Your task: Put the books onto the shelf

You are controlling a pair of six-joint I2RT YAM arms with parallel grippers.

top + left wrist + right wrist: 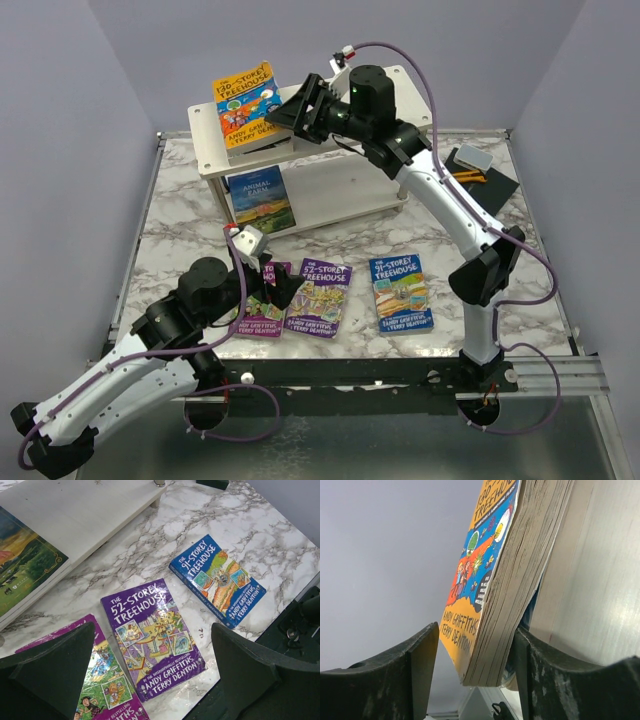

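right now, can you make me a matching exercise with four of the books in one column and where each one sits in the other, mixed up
Column 1
1. 130-Storey Treehouse
2. Animal Farm
3. 52-Storey Treehouse
4. 91-Storey Treehouse

Column 2
A. flat on the marble table, middle of the row of three
B. top tier of the shelf
C. flat on the table, nearest the right arm's base
D. lower tier of the shelf

Pairs: 1-B, 2-D, 3-A, 4-C
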